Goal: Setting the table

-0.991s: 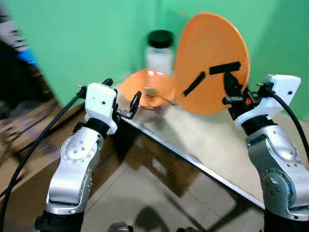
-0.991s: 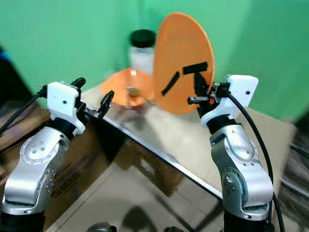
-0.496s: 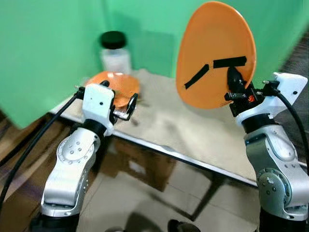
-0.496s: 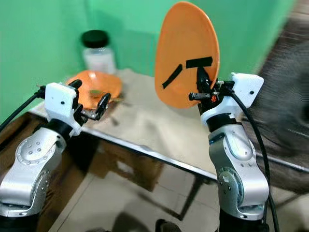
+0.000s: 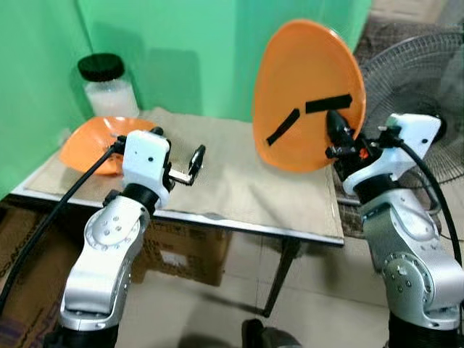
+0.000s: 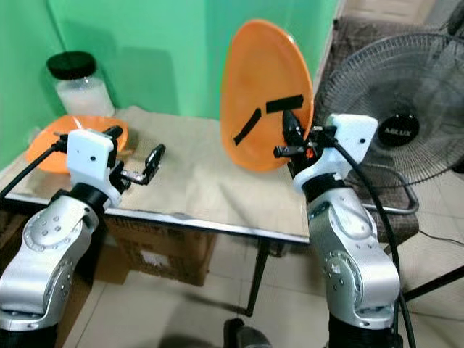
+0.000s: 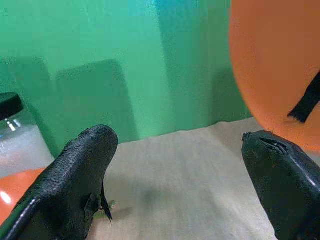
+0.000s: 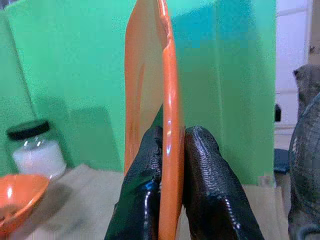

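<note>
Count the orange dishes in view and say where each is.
2. An orange plate is held upright over the table by the right end effector; an orange bowl sits beside the jar.

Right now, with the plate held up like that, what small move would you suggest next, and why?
Probably lower and tilt the right gripper so the orange plate comes flat over the bare cloth-covered table. The plate is pinched by its rim, standing on edge above the table's right side, well apart from the orange bowl.
</note>
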